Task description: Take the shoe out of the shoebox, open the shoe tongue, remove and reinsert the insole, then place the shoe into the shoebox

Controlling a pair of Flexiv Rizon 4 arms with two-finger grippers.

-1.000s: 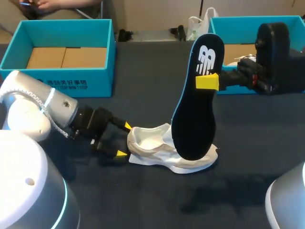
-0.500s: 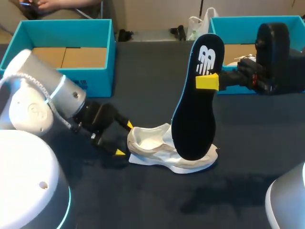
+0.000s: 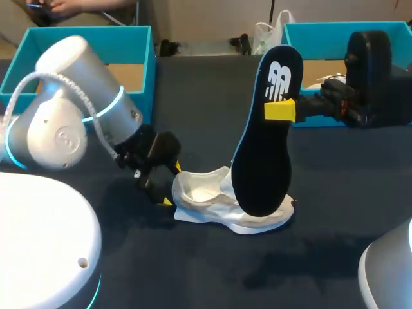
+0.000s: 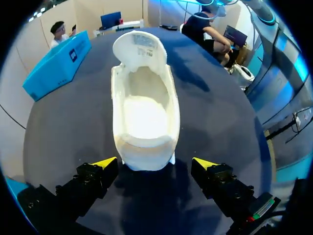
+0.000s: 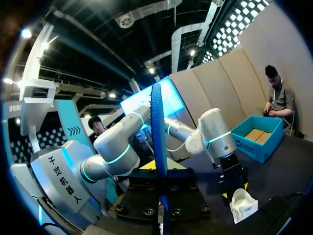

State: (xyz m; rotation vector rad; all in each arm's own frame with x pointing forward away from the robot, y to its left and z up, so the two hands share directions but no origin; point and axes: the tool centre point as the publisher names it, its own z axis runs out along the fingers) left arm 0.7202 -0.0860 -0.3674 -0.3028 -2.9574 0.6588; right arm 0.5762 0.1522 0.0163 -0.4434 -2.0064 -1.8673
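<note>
A white shoe (image 3: 222,205) lies on the dark table, tongue folded forward. My left gripper (image 3: 170,185) stands open at its heel. In the left wrist view the heel of the shoe (image 4: 145,117) sits just ahead of the gripper (image 4: 155,164), between the two yellow tips and touching neither. My right gripper (image 3: 279,111) is shut on the dark, blue-edged insole (image 3: 264,141), held upright over the shoe's front. The right wrist view shows the insole (image 5: 158,127) edge-on in the gripper (image 5: 159,171), with the shoe (image 5: 243,205) far below.
A teal shoebox (image 3: 138,96) stands at the back left, behind my left arm (image 3: 71,122). A second teal box (image 3: 302,38) stands at the back right, partly hidden by my right arm (image 3: 373,77). Bare dark table lies in front of the shoe.
My left arm's elbow has swung up and to the right, and its gripper has turned a little while staying at the shoe's heel. The right arm and the insole have kept still.
</note>
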